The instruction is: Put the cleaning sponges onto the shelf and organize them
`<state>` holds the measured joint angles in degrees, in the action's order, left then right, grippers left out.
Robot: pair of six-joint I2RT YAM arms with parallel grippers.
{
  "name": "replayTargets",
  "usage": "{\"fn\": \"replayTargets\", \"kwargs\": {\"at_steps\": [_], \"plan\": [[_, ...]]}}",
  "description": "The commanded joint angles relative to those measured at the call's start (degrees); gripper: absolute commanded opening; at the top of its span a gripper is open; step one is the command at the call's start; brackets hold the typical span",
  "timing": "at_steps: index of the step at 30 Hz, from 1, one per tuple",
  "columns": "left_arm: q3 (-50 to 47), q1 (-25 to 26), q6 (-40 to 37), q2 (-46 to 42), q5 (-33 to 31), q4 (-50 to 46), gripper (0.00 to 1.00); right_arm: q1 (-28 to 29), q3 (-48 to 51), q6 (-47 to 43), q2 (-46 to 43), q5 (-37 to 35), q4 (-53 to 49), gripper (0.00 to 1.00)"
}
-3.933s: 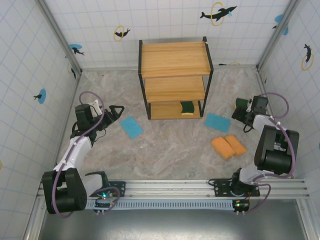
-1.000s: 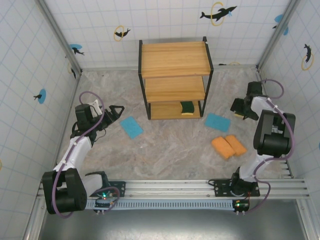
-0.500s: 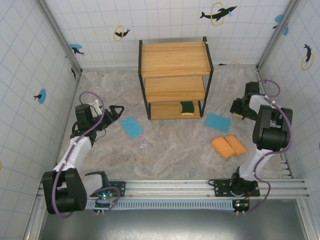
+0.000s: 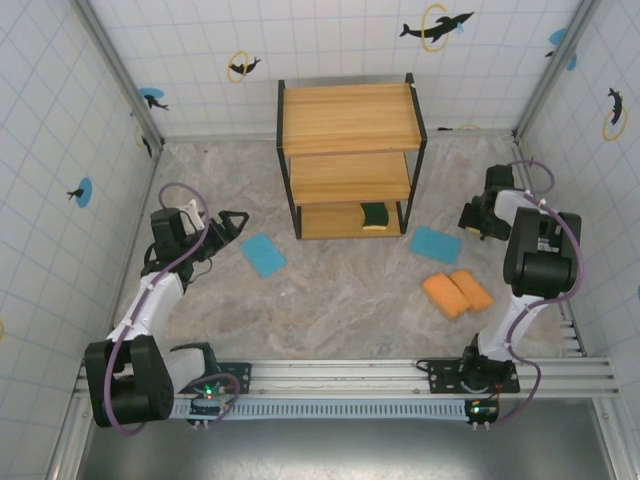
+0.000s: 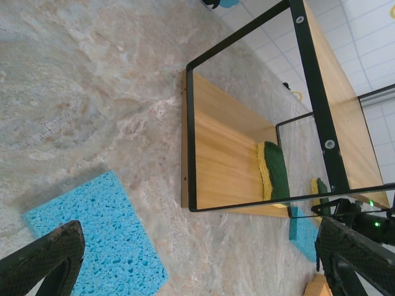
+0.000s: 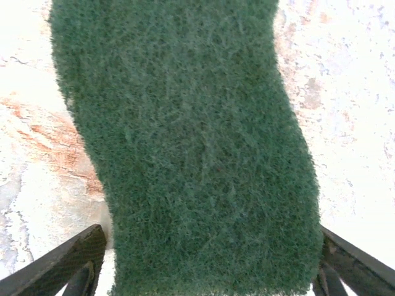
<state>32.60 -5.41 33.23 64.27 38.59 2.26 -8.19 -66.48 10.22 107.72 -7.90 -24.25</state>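
Observation:
The shelf (image 4: 349, 157) stands at the far middle with one green sponge (image 4: 376, 215) on its lowest board, also seen in the left wrist view as green sponge (image 5: 274, 172). The second green sponge (image 6: 185, 142) lies on the floor by the right wall, and my right gripper (image 6: 207, 271) is low over it and open, its fingers (image 6: 62, 265) flanking the sponge's sides. Two blue sponges (image 4: 263, 254) (image 4: 435, 244) and two orange sponges (image 4: 446, 295) (image 4: 471, 289) lie on the floor. My left gripper (image 4: 235, 222) is open beside the left blue sponge (image 5: 92, 240).
Tiled walls with dolphin stickers (image 4: 437, 25) close in the marbled floor (image 4: 340, 290) on three sides. The right wall is close behind my right arm (image 4: 540, 250). The shelf's black frame post (image 5: 190, 135) stands just ahead of my left gripper.
My right gripper has swung toward the far wall and come down over the green sponge, which showed beside it before. The left arm and the other sponges have not moved.

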Motion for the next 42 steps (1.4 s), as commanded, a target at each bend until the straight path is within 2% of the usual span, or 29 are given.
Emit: {"fn": "replayTargets", "kwargs": {"at_steps": [1,12,23,29,36,42], "plan": [[-0.4,-0.3,-0.3,0.3,0.8,0.9,0.98,0.5,1.1,-0.2,0.4,-1.0,1.0,0.81],[-0.7,-0.3,-0.3,-0.2,1.0,0.9,0.97,0.5,5.6,1.2,-2.1,-0.5,3.8,0.78],[-0.7,-0.3,-0.3,-0.3,1.0,0.9,0.97,0.8,7.5,1.6,-3.3,-1.9,5.7,0.57],[-0.5,-0.2,-0.2,-0.4,1.1,0.7,0.98,0.9,8.5,2.1,-4.5,-1.8,6.4,0.50],[0.0,-0.3,-0.3,-0.8,1.0,0.2,0.98,2.6,13.0,3.7,-13.1,-1.4,6.9,0.48],[0.1,-0.3,-0.2,-1.3,0.9,-0.2,0.98,6.9,15.9,5.5,-23.5,-1.9,2.6,0.49]]}}
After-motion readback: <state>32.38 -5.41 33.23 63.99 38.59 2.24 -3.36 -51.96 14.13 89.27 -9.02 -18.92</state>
